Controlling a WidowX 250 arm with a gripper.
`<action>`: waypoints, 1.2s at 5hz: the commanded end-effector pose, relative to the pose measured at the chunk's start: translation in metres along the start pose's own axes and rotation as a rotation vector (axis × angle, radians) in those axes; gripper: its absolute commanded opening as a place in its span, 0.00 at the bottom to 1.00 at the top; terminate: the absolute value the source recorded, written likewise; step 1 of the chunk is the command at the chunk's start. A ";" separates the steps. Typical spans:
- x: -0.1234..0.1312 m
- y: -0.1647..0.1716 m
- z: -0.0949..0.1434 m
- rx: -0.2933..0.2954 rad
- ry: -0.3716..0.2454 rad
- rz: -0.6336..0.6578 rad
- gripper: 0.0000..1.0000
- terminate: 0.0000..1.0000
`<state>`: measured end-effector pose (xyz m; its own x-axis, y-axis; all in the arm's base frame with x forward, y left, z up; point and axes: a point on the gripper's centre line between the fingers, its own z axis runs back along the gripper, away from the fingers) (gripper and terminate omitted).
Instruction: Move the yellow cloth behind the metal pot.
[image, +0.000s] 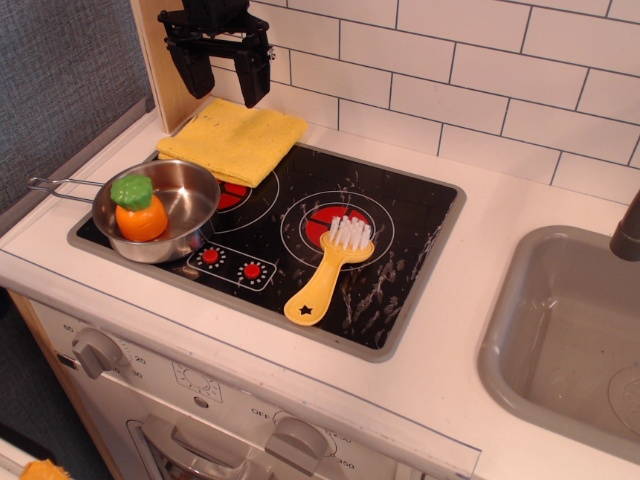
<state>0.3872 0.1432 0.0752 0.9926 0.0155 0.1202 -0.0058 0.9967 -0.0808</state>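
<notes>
The yellow cloth (234, 138) lies flat at the back left corner of the stove top, partly on the counter, just behind the metal pot (160, 210). The pot stands on the front left burner with its wire handle pointing left and holds an orange toy carrot with a green top (138, 210). My black gripper (220, 80) hangs open and empty above the cloth's back edge, close to the tiled wall, with its fingers pointing down.
A yellow brush with white bristles (327, 270) lies on the right burner of the black stove top (400, 260). A grey sink basin (570, 340) is at the right. A wooden panel (165, 80) stands behind the gripper, at the left.
</notes>
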 end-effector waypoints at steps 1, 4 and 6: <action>0.006 0.000 0.043 0.042 -0.099 -0.013 1.00 0.00; 0.006 0.000 0.043 0.042 -0.099 -0.013 1.00 0.00; 0.006 0.000 0.043 0.042 -0.099 -0.013 1.00 1.00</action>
